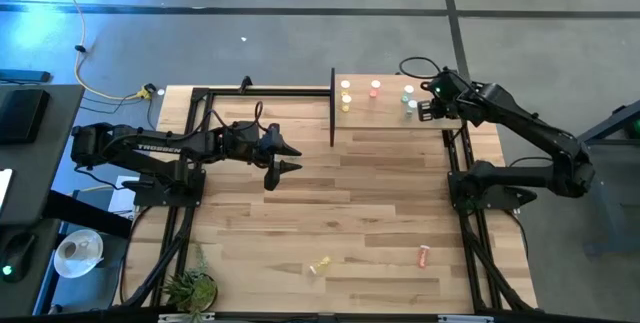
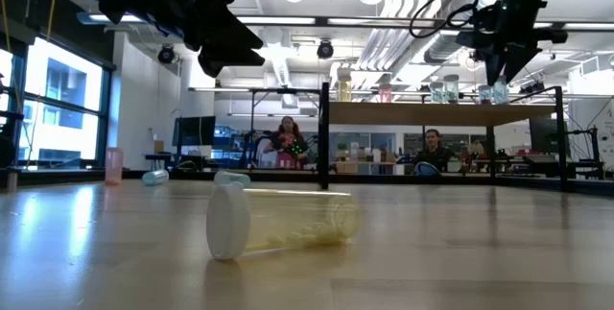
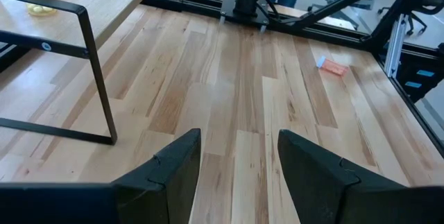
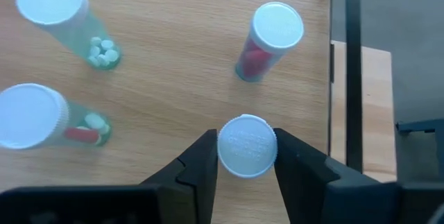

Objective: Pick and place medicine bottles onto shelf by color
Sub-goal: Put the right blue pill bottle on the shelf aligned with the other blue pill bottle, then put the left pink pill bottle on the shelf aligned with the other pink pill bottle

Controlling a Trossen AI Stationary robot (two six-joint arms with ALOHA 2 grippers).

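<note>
The shelf (image 1: 390, 121) stands at the table's far right. On it stand two yellow bottles (image 1: 346, 94), a pink-red one (image 1: 375, 88) and three teal ones (image 1: 409, 101). My right gripper (image 1: 428, 108) hangs over the shelf's right part, shut on another white-capped bottle (image 4: 247, 145); the cap hides that bottle's body in the right wrist view. A yellow bottle (image 1: 320, 266) and a pink-red one (image 1: 423, 255) lie on their sides on the table near its front edge. My left gripper (image 1: 288, 158) is open and empty above the table, left of the shelf. My right gripper pinches the white cap's rim (image 4: 225, 148) between its two fingers, one on each side. The fingers come from above, pointing down. The bottle is upright; in the low view (image 2: 499, 89) its body looks teal and its base is at the shelf's top.
Black metal frames (image 1: 190, 123) run along the table's left and right sides. The shelf's dark post (image 3: 94, 64) stands close ahead of my left gripper. A small plant (image 1: 190, 288) sits at the near left corner. People sit in the room beyond (image 2: 288, 137).
</note>
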